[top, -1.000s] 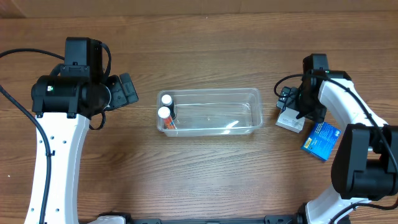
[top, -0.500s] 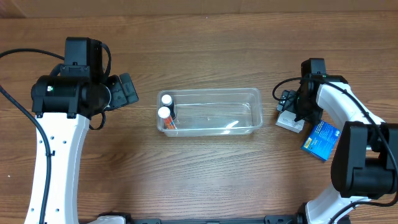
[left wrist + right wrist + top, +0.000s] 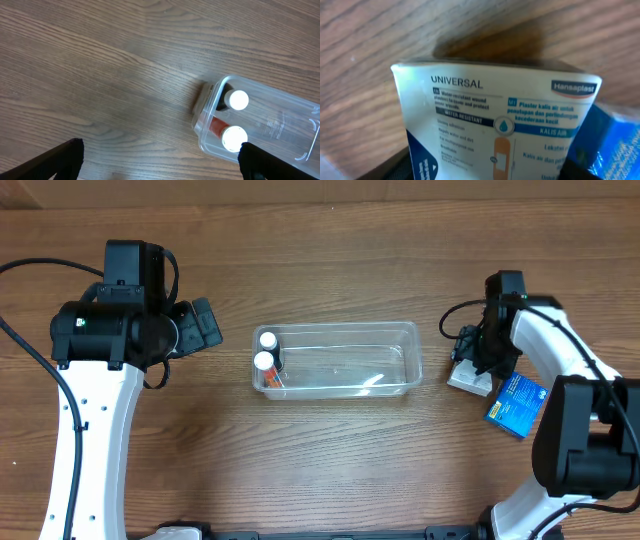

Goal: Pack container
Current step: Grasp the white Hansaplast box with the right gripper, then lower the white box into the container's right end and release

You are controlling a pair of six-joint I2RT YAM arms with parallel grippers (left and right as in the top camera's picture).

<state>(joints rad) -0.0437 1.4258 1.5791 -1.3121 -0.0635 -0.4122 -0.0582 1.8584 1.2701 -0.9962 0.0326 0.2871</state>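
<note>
Wood-grain counter (image 3: 330,470). Your right hand (image 3: 468,358) is down over the white plaster box (image 3: 495,120); whether it is clenched, cannot tell. Blue box (image 3: 515,405) lies just beside, likely next. Left hand (image 3: 160,162) released, idle. One container (image 3: 405,350) mid-counter, two capped bottles (image 3: 263,361) in its left end; two boxes outside.

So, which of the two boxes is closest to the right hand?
The white plaster box, printed "Hansaplast": the right hand is directly over it, with a finger on either side. The blue box lies beside it, outside the fingers.
</note>
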